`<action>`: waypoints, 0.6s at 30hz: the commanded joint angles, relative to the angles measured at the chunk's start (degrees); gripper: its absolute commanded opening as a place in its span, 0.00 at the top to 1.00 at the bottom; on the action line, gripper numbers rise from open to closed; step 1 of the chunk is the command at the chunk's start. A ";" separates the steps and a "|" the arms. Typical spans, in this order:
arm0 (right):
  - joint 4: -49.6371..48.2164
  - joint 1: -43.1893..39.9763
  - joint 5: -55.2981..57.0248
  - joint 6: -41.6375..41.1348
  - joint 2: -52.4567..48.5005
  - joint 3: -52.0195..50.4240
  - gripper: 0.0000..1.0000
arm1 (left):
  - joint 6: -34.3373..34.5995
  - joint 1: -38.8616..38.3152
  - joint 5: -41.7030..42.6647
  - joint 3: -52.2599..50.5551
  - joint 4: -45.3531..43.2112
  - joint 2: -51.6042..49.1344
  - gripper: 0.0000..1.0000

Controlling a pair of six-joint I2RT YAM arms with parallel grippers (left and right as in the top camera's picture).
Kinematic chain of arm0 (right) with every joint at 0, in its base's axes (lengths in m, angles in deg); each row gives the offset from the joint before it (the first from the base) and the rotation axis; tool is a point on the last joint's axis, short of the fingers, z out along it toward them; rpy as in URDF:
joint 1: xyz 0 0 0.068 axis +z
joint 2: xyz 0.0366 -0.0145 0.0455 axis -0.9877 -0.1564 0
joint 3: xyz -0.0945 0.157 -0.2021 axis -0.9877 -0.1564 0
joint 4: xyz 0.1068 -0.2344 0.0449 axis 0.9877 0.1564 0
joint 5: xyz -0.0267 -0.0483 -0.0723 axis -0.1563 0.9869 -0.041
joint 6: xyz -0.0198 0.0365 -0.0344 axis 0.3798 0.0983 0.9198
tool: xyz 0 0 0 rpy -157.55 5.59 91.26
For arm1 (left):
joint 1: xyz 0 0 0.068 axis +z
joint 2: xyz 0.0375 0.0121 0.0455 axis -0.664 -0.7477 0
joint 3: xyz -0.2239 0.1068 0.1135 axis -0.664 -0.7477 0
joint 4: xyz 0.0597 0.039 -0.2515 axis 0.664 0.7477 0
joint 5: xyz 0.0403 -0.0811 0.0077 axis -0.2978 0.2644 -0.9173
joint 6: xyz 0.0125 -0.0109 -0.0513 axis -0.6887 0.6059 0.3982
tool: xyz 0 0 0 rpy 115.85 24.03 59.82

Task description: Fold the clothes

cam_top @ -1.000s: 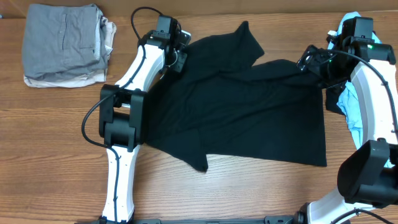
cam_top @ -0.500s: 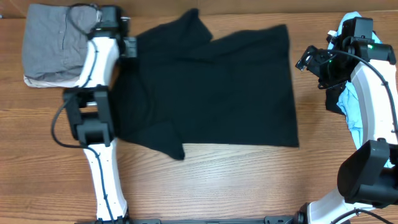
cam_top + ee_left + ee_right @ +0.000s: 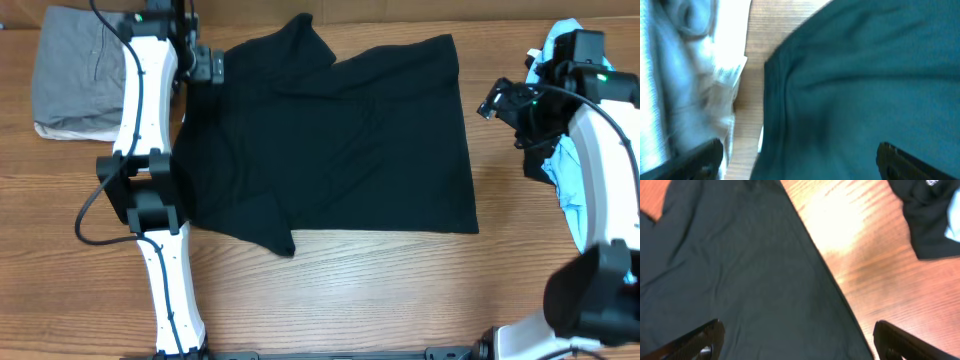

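Black T-shirt (image 3: pixel 340 140) under left hand (image 3: pixel 208 66)

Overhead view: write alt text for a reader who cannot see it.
A black T-shirt lies spread on a wooden table. The left pincer is open at its upper left corner, and the right pincer is open just off its right edge. Folded grey garments sit far left.

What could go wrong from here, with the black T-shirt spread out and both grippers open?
1. The left gripper sits at the edge of the black T-shirt, close to the folded grey stack; its next grasp might catch or nudge that stack.
2. The right gripper hangs beside the light blue T-shirt; a sweep could drag it along.
3. Creases show across the shirt; folding now may trap them.
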 commanded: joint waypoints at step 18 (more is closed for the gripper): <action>21.55 0.33 -0.37 0.35 28.57 -3.52 0.01 | 5.55 -11.93 7.93 12.17 21.81 31.08 0.00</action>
